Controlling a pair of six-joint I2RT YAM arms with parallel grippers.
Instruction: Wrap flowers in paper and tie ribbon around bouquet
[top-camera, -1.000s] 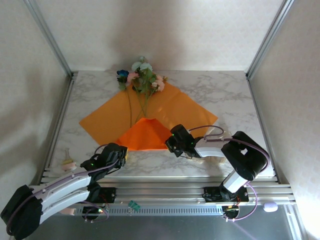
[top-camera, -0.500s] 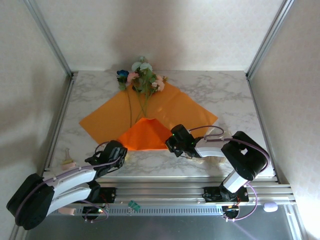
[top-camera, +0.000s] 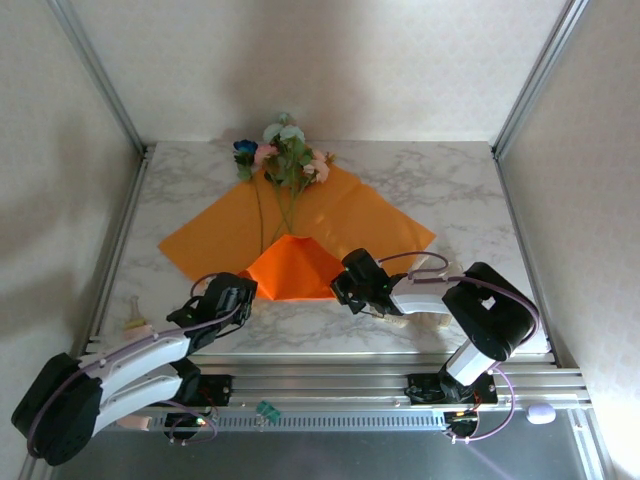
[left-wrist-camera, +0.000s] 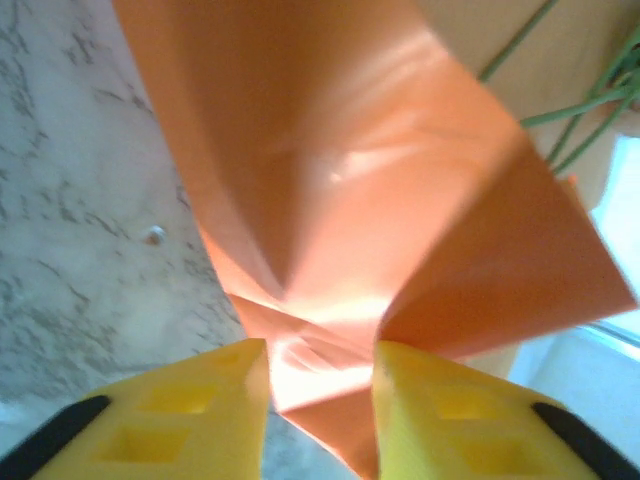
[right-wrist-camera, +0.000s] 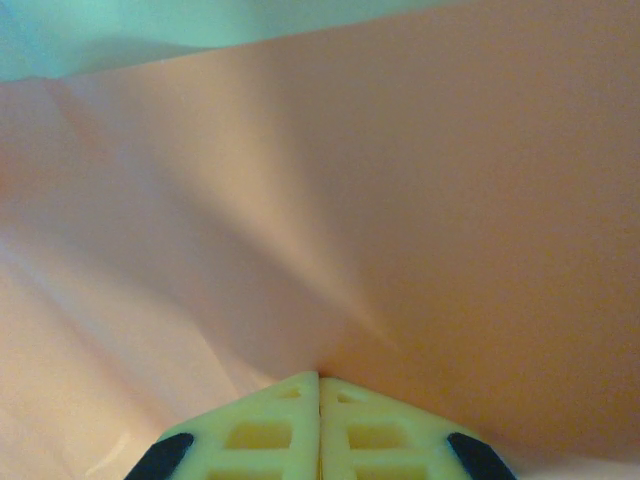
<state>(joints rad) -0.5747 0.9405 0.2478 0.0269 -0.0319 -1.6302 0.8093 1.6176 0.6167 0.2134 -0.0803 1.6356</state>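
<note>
top external has the left fingers (top-camera: 236, 292) up against the left end of the folded near corner of the paper (top-camera: 340, 215). a second ago they sat back toward the near edge of the worktop (top-camera: 450, 180), clear of the sheet. they have also spread in that time: in the left wrist view the two yellow tips stand apart, with the crumpled orange fold lying in the gap and not pinched. the right fingers (top-camera: 347, 284) have not shifted. they are pressed shut at the right end of the same flap, and the right wrist view shows creases fanning out from their closed tips, so they seem to be gripping the paper. the sheet lies spread mid-worktop with its near corner folded up over the stem ends. the flowers (top-camera: 285, 150) lie on it, heads at the far edge. the left arm looks to be lining up a grasp so both sides can be drawn over the stems. wrapping is barely begun and tying has not started.
</note>
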